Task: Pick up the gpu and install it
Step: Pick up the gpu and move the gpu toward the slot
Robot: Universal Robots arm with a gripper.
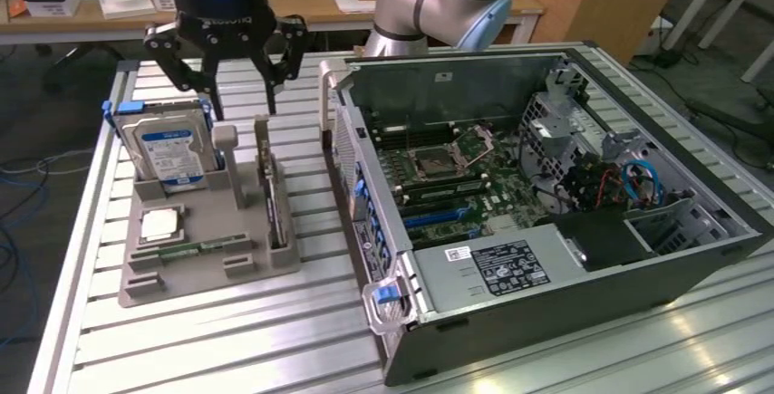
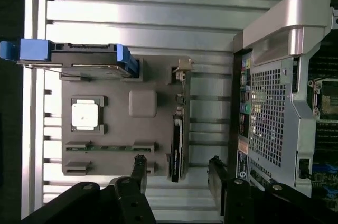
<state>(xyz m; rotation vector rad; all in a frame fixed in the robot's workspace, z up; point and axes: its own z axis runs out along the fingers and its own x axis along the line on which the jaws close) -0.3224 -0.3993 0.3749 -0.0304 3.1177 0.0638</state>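
Grey plastic forms the parts holder [image 1: 181, 276] that sits on the slatted aluminium bench [image 1: 242, 349] in the lower left of the exterior view. The gpu [image 1: 272, 202] stands on its long edge in a slot along the holder's side nearest the computer case [image 1: 545, 258], in the left centre of that frame. Its dark face is seen edge-on.

In the same holder, a blue-labelled hard drive [image 1: 169, 145] stands upright at the far end. A processor chip [image 1: 159, 224] lies flat and a narrow green memory stick [image 1: 199, 251] stands on its long edge nearer the camera.

The black hand [image 1: 239, 95] hangs in the upper left of the exterior view, above the holder's far end. Its fingers [image 1: 275, 72] are spread wide apart and grip nothing. From the wrist camera, the gpu [image 2: 178, 139] runs in line with the gap between the hand's [image 2: 177, 161] two fingertips.

The case lies open on the exterior view's right, with its motherboard [image 1: 472, 177] exposed.
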